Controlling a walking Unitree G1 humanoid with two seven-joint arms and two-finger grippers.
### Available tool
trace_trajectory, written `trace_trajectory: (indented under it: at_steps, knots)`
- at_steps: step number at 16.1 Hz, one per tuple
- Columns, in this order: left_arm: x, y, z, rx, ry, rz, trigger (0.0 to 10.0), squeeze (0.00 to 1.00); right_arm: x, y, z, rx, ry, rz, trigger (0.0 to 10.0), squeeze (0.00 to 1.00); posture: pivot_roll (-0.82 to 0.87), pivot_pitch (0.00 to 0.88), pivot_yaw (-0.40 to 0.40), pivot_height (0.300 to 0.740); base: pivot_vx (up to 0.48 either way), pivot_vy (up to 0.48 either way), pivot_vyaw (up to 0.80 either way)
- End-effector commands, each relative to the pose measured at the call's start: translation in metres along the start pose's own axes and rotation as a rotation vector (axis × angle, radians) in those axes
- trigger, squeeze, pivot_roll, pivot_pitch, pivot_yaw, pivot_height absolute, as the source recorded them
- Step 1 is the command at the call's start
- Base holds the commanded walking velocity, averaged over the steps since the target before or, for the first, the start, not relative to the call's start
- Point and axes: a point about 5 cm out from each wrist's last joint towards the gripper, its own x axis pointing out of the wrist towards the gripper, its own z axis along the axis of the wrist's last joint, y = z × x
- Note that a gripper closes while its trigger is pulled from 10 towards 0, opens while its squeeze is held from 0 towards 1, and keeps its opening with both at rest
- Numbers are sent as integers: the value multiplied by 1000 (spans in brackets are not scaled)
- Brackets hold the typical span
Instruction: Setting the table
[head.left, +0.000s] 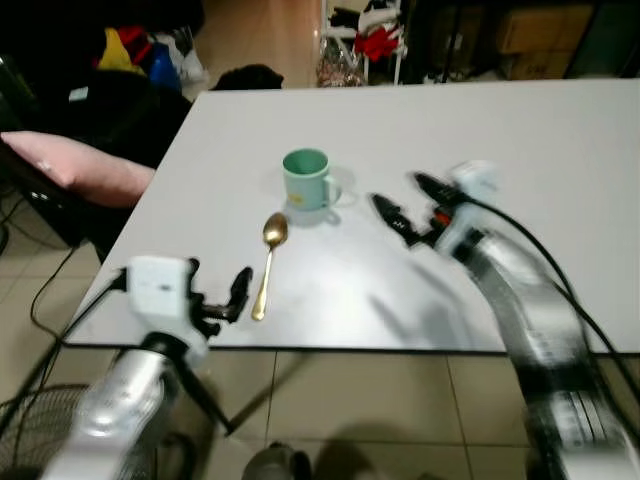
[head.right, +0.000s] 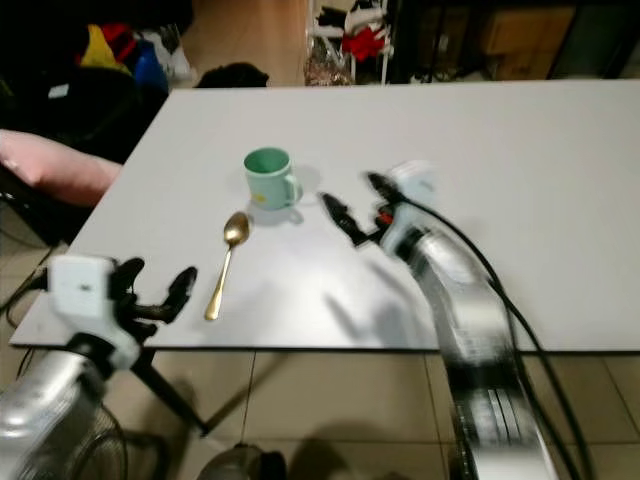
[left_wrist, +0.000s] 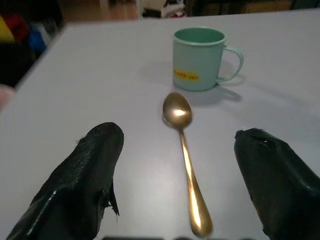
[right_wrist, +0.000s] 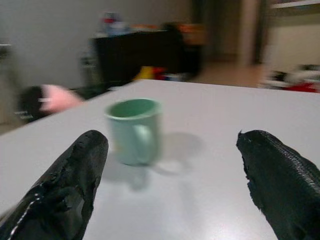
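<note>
A mint-green mug (head.left: 306, 178) stands upright on the white table (head.left: 520, 150), its handle to the right. A gold spoon (head.left: 268, 262) lies just in front of it, bowl toward the mug and handle toward the table's front edge. My left gripper (head.left: 215, 290) hovers open at the front edge, just left of the spoon's handle; in the left wrist view the spoon (left_wrist: 185, 160) lies between its fingers (left_wrist: 80, 185). My right gripper (head.left: 397, 192) is open above the table, a little right of the mug and pointing at it, with the mug (right_wrist: 134, 130) ahead of it.
A pink cushion (head.left: 80, 165) lies on a dark seat by the table's left side. A fan grille (head.left: 30, 430) stands on the tiled floor at the lower left. Bags and clutter (head.left: 360, 40) lie beyond the far edge.
</note>
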Motion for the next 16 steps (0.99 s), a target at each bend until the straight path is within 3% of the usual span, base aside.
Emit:
trace_trajectory:
  at_steps: [1,4,6,9,12,14,16]
  knots:
    - [1,-3,-1,52,-4,7,10000,0,-5,-2,9,-28,-5,-91,10000,0,-3,0,104,740,0,0,0]
    - [-5,-7,0,-9,-2,63,10000,0,-42,30,-13,-60,134,-94,10000,0,2,0,80,740,0,-409,0]
    - [-9,-8,-5,-4,4,84,10000,0,-55,39,-18,-35,169,-92,10000,0,6,0,76,740,0,-480,0]
    - [-14,-8,-12,-5,22,100,10000,0,-60,45,-18,26,169,-117,10000,0,6,0,72,740,0,-480,0]
    - [-17,-10,-15,-1,31,103,10000,0,-64,48,-20,30,192,-129,10000,0,4,0,64,740,0,-480,0]
    - [-18,-8,-16,-3,35,117,10000,0,-67,48,-22,25,208,-143,10000,0,7,0,58,740,0,-480,0]
    - [-20,-7,-17,0,34,126,10000,0,-68,47,-24,-61,232,-166,10000,0,9,0,54,740,0,-480,0]
